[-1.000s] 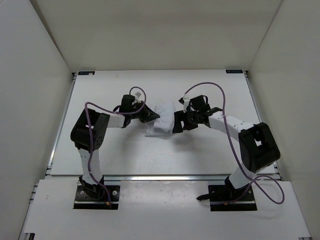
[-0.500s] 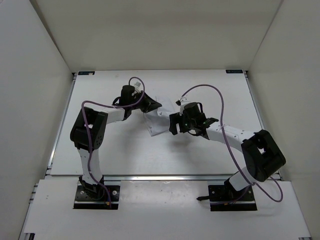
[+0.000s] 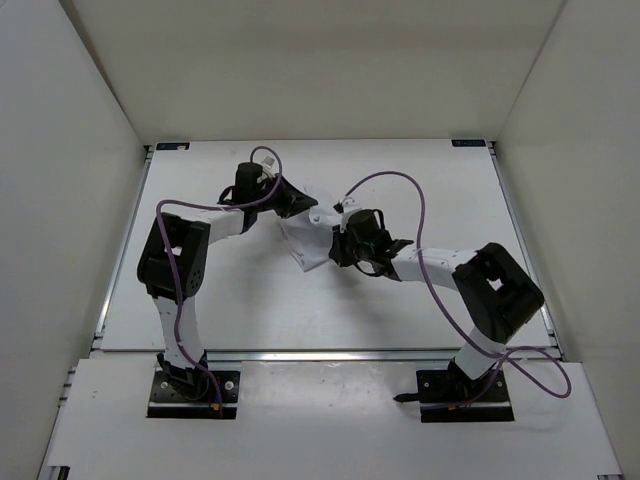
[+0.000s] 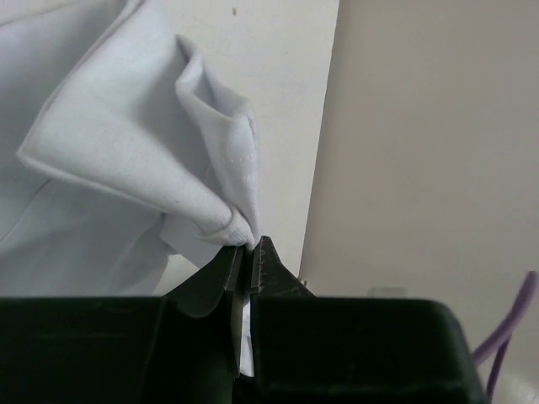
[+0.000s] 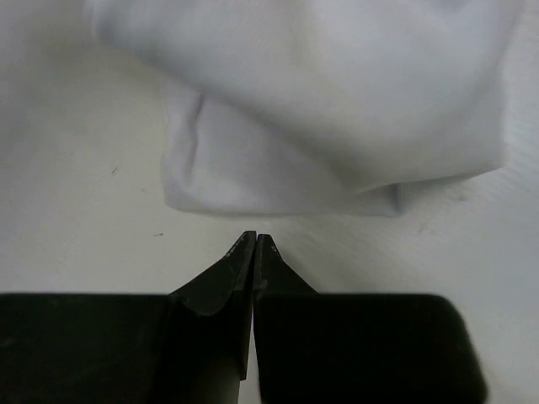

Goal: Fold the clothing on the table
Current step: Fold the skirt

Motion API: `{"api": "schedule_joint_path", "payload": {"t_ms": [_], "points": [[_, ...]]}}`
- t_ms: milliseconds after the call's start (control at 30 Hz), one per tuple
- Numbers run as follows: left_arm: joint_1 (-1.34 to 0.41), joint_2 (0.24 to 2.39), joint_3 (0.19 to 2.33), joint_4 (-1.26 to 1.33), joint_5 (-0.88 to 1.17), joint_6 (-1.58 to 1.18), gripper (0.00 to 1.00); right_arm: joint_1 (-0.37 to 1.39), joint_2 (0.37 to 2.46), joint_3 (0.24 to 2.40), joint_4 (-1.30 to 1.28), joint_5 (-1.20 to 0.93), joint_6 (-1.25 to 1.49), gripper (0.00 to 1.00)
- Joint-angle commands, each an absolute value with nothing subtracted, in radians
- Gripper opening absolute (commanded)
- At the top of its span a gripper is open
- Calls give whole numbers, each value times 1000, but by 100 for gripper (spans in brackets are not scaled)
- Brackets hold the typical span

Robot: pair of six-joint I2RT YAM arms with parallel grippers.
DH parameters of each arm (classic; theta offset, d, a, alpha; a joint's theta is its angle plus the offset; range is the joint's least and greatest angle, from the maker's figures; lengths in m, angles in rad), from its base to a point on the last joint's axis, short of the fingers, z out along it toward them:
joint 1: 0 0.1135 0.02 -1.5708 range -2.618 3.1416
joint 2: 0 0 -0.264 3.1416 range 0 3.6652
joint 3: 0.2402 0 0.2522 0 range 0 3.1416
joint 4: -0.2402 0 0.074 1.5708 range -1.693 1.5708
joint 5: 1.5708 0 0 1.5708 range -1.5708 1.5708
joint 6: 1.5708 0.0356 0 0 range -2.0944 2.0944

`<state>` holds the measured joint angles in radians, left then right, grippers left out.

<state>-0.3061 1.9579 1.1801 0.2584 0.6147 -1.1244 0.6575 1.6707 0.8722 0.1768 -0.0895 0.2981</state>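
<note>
The clothing (image 3: 308, 243) lies bunched and wrinkled near the middle of the table (image 3: 210, 300), a little toward the far edge, between the two arms. One corner is raised off the surface: the left fingers (image 4: 229, 268) are pressed together on a thin fold of the white fabric, which stands up from their tips in a loose, hollow pleat (the rest of the garment spreads away to the left in that wrist view). From above, this pinch sits at the cloth's far-left edge. The right fingers (image 5: 237, 259) are closed tip to tip with nothing between them, pointing at the garment's hem and stopping just short of it, with bare table beneath. Seen from overhead they sit at the cloth's right side. A purple cable (image 3: 385, 178) arcs above the right arm
</note>
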Motion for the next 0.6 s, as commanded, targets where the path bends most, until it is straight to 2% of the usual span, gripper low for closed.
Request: {"api": "schedule_joint_path", "payload": {"t_ms": [0, 133, 400, 567], "points": [[-298, 1939, 1235, 252, 629, -1114, 0, 680, 1695, 907, 253, -92, 334, 0], [-301, 1950, 1256, 242, 647, -1108, 0, 687, 1730, 923, 252, -19, 371, 0], [-290, 1933, 1224, 239, 652, -1101, 0, 615, 1746, 913, 386, -98, 462, 0], [-284, 1934, 1224, 250, 659, -1112, 0, 627, 1732, 917, 425, -37, 442, 0]]}}
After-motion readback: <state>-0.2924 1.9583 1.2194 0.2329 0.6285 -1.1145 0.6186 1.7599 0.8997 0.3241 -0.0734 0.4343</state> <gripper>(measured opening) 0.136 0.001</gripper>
